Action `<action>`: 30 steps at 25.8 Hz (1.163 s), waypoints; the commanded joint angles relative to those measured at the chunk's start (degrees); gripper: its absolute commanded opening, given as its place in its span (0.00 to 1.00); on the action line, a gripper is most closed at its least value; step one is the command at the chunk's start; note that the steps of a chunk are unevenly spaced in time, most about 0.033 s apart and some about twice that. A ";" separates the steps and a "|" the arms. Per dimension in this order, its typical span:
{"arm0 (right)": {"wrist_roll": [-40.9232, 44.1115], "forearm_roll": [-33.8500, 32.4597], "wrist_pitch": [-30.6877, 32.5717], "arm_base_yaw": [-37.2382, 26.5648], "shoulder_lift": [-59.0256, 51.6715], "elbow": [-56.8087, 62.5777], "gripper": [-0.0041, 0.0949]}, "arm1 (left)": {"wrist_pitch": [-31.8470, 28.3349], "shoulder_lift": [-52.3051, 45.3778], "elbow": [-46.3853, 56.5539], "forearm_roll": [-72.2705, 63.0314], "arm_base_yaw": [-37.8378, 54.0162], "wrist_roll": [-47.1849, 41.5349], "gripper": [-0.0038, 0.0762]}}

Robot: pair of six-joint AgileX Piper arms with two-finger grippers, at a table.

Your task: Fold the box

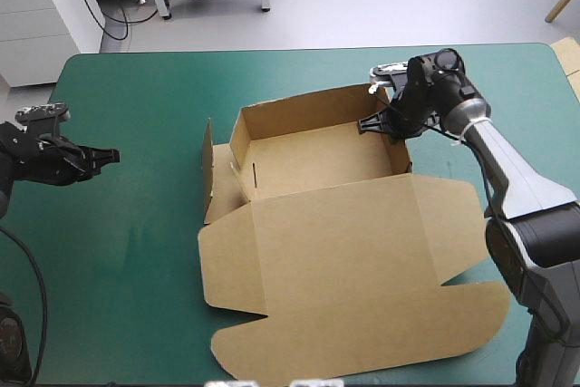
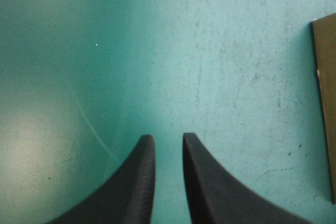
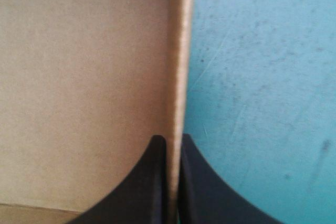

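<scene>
Brown cut-board box (image 1: 335, 251) sits at the middle of the bench under its teal-green cover (image 1: 136, 251), already an open tray: the far wall at 12 o'clock and the side walls at 3 and 9 o'clock stand raised, while the broad lid lies flat toward 6 o'clock. At the tray's 9 o'clock side a loose flap (image 1: 207, 156) juts outward, seemingly not yet tucked. The right black-finned gripper (image 1: 373, 120) is clamped on the 3 o'clock wall near its far corner, the board pinched between its fingers. The left black-finned gripper (image 1: 109, 156) hovers over bare cover well apart at 9 o'clock, fingers a narrow gap apart and holding nothing. Tucking that flap looks like the remaining work.
</scene>
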 commanded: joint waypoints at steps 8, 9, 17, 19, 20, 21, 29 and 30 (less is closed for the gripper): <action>-4.39 11.97 -0.41 -5.35 -14.05 -1.36 0.02 | -0.66 -0.49 -1.35 -15.60 -0.01 0.04 0.75; -4.39 12.77 -0.41 -5.83 -15.03 -1.36 0.02 | -0.66 -0.34 -1.35 -17.78 -0.01 0.04 0.75; -5.46 12.71 -0.41 -5.95 -22.88 -1.36 0.02 | 1.80 1.23 -1.35 -32.16 -0.01 0.04 0.75; -5.72 12.71 -0.41 -5.95 -24.27 -1.36 0.02 | 3.41 1.64 -1.35 -34.48 -0.01 0.04 0.75; -5.72 12.71 -0.41 -5.95 -24.89 -1.36 0.02 | 4.47 2.04 -1.35 -35.53 -0.01 0.14 0.75; -5.72 12.75 -0.41 -5.95 -25.30 -1.36 0.02 | 5.32 2.19 -1.35 -36.13 -0.12 0.14 0.75; -5.09 15.38 -1.99 -5.95 -22.05 -1.36 0.02 | 18.64 2.67 -1.35 -51.24 -1.26 15.80 0.75; -5.05 16.44 -3.68 -5.85 -20.65 -1.36 0.02 | 21.00 2.67 -1.35 -52.46 -1.26 16.71 0.75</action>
